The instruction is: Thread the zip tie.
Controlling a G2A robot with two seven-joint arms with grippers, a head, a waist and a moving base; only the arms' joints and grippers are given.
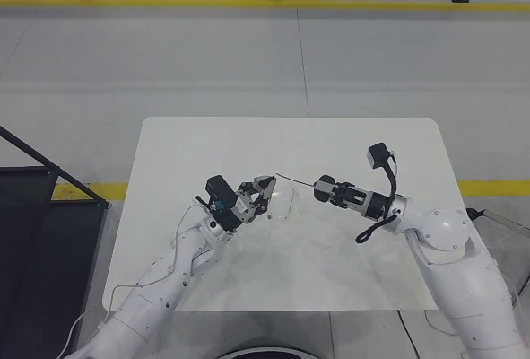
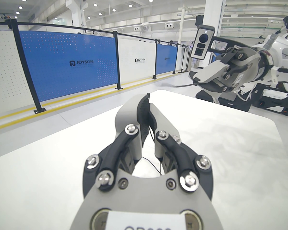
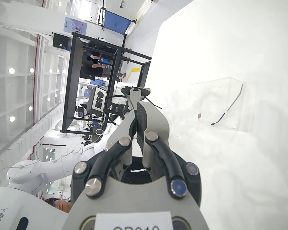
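left end effector (image 1: pixel 266 187) clenched just off one free zip tie (image 1: pixel 295 180) end | zip tie was a thin black strip, stretched nearly straight, held above mid worktop (image 1: pixel 202 153) | right end effector (image 1: pixel 317 187) clenched on the other end

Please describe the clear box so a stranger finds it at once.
At the middle of the white table, the left gripper and right gripper face each other. The clear box stands beside the left gripper's tip. It alone is see-through, with a black zip tie inside.
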